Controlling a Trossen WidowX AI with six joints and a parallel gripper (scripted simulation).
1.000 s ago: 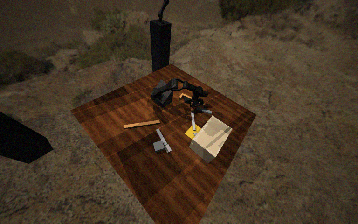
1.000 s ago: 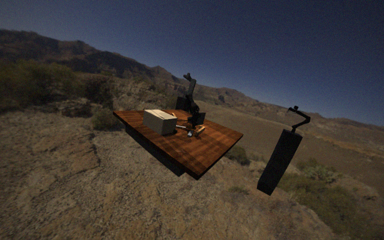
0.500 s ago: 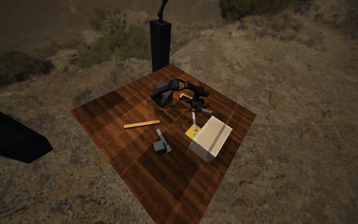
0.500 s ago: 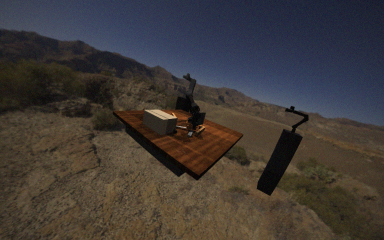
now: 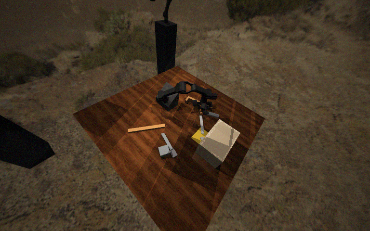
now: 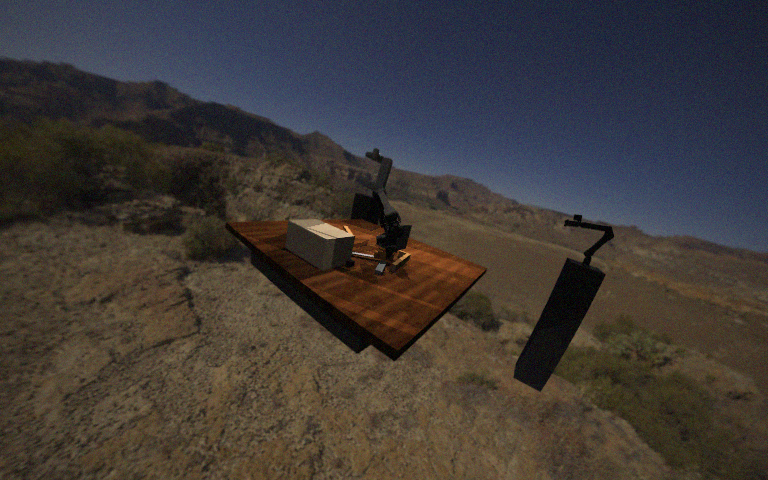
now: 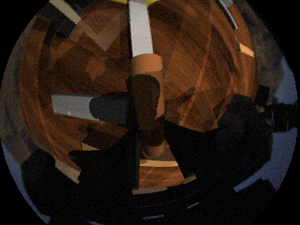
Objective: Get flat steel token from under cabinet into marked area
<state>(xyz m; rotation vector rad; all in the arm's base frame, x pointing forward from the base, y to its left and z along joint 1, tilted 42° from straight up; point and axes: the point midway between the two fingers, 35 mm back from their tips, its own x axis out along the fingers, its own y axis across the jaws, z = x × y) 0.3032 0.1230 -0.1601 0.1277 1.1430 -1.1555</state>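
- Top view: the gripper [image 5: 203, 109] is clenching the brown handle of a grey-bladed tool [image 5: 201, 124], near the table's [image 5: 118, 114] right edge.
- The blade is reaching over the yellow marked area [image 5: 197, 136] toward the cabinet [image 5: 218, 141].
- The token seems to be showing as a small grey piece on the yellow area by the cabinet.
- A wooden stick [image 5: 146, 127] is lying nearer the left edge.

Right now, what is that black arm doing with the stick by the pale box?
The black arm's gripper is shut on the brown handle of a long grey-bladed tool. The blade reaches across the yellow marked patch toward the foot of the pale beige cabinet, apparently fishing under it. The token seems to show as a small grey piece on the yellow patch by the cabinet. A light wooden slat and a grey T-shaped tool lie unused on the wooden table.
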